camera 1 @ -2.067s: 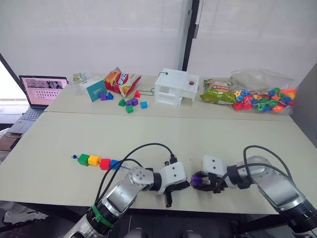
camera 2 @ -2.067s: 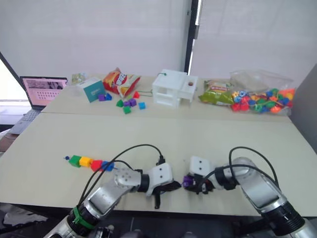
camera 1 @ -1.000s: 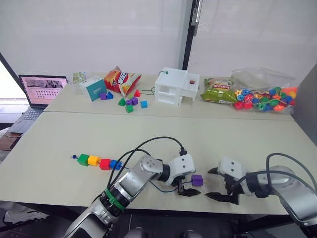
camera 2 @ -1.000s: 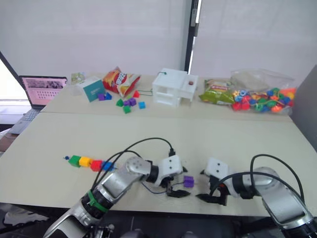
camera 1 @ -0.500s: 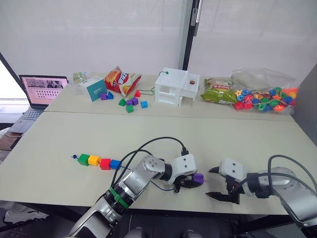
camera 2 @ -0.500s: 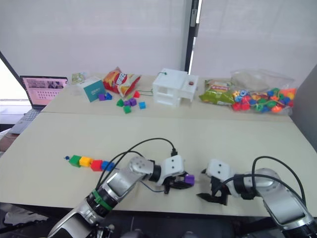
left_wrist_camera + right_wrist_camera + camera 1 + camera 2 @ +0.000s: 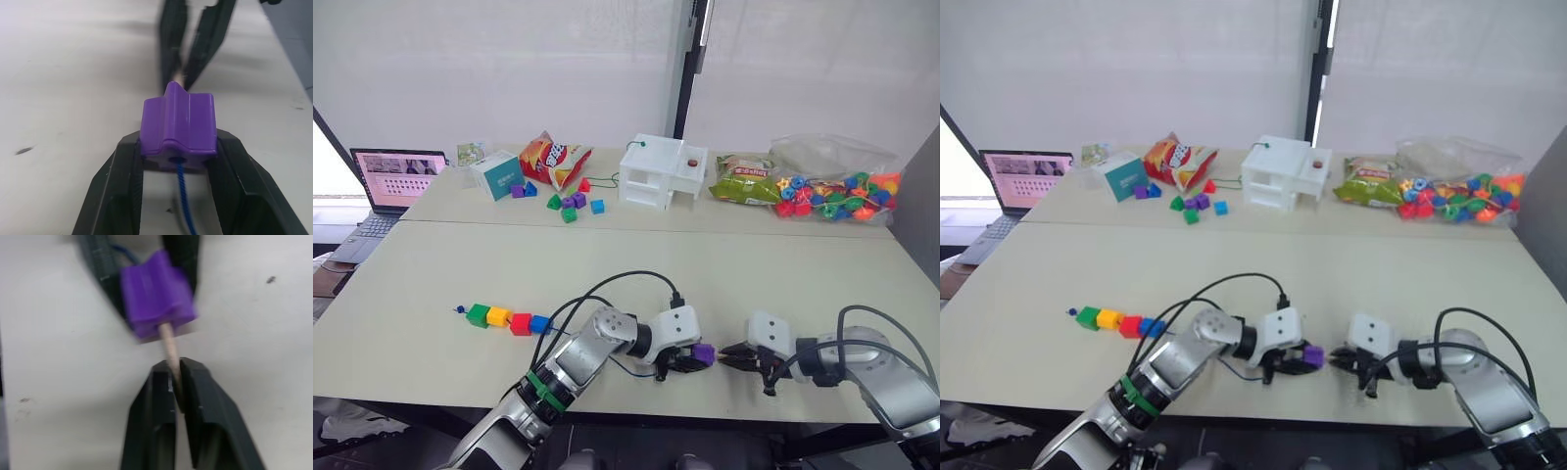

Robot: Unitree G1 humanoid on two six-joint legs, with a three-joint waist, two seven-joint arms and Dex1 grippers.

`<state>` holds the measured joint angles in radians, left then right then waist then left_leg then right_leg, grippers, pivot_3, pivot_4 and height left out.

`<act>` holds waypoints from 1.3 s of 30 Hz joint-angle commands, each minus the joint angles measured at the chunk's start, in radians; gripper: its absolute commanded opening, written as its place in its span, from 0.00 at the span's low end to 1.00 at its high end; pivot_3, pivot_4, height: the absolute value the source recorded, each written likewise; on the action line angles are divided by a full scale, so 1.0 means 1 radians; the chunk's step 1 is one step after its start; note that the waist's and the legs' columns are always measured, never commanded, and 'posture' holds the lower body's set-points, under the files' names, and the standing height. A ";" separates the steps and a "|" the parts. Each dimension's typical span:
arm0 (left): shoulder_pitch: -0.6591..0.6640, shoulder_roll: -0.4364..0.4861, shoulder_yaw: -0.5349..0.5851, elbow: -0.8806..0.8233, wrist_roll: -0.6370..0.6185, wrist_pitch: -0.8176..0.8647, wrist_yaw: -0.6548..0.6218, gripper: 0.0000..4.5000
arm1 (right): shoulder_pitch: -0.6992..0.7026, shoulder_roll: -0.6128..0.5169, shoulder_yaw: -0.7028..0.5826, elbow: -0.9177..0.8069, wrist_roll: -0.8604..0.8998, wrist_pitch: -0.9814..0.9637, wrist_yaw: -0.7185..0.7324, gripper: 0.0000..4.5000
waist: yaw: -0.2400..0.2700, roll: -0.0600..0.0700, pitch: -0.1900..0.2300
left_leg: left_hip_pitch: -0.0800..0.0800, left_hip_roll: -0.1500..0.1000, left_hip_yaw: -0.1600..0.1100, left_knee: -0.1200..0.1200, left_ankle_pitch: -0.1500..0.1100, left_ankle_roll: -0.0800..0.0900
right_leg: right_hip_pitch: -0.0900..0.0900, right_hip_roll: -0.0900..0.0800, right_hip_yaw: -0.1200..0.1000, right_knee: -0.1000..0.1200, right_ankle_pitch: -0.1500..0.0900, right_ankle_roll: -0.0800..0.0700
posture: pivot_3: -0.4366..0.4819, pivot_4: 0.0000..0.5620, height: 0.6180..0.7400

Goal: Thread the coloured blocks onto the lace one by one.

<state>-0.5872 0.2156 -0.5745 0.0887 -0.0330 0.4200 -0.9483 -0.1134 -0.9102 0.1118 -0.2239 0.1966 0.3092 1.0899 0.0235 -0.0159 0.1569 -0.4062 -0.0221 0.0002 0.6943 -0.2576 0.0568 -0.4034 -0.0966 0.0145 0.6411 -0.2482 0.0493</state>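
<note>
Head view: left gripper (image 7: 695, 360) pinches the small purple plastic block (image 7: 704, 353); four threaded plastic blocks, green, yellow, red and blue, (image 7: 509, 319) lie side by side.

Left wrist: jaws clamp the block's sides, dark-blue cord lace (image 7: 185, 208) trailing out its hole. Light, hard, probably slippery.

Right wrist: right gripper (image 7: 175, 382) pressed on the pale stiff tip (image 7: 167, 343) poking from the block. Best hold: the rigid tip.

Left gripper (image 7: 690, 360) clamps the purple block (image 7: 704, 353) at the near edge of the table (image 7: 724, 284). Right gripper (image 7: 734, 352) just right of that block, fingertips drawn together. Green, yellow, red, blue blocks (image 7: 508, 319) in a row well left of the purple block.
</note>
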 commanded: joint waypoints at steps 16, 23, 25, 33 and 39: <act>0.187 0.730 0.295 0.129 -0.024 -0.310 -0.320 0.30 | -0.065 0.005 0.020 -0.039 -0.012 0.016 0.018 0.00 | -0.039 0.001 -0.001 | 0.010 0.003 0.002 -0.012 0.001 -0.002 | 0.001 0.000 0.002 0.001 -0.002 -0.005 | 0.48 0.27 1.00; 0.199 0.808 0.330 0.244 0.018 -0.445 -0.313 0.30 | -0.094 0.017 0.035 -0.017 -0.022 0.011 0.026 0.00 | -0.041 0.004 -0.002 | 0.010 0.004 0.004 -0.013 0.001 -0.002 | -0.001 0.001 0.003 0.002 -0.002 -0.005 | 0.48 0.27 1.00; 0.206 0.788 0.351 0.224 -0.018 -0.427 -0.314 0.30 | -0.100 0.020 0.037 -0.011 -0.022 0.010 0.027 0.00 | -0.039 0.005 -0.003 | 0.011 0.004 0.004 -0.014 0.001 -0.002 | 0.000 0.001 0.003 0.002 -0.002 -0.005 | 0.48 0.27 1.00; 0.181 0.770 0.397 0.095 -0.076 -0.267 -0.352 0.88 | -0.115 0.022 0.052 0.002 -0.030 0.011 0.030 0.00 | -0.034 0.005 -0.003 | 0.009 0.003 0.004 -0.013 0.001 -0.002 | -0.001 0.001 0.002 0.002 -0.002 -0.004 | 0.48 0.27 1.00; -0.040 0.800 0.317 0.067 0.001 -0.145 -0.474 0.96 | -0.152 0.053 0.073 0.012 -0.028 0.026 0.022 0.00 | -0.025 -0.001 0.001 | 0.005 0.002 0.004 -0.011 0.001 -0.002 | -0.003 0.002 0.000 0.003 -0.003 -0.004 | 0.48 0.27 1.00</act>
<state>-0.5653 0.9880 -0.2483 0.1871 -0.0578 0.2405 -1.3747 -0.2440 -0.8638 0.1890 -0.2025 0.1700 0.3358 1.1112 -0.0012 -0.0166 0.1582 -0.4026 -0.0196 0.0035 0.6851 -0.2565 0.0549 -0.4067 -0.0934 0.0141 0.6436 -0.2507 0.0453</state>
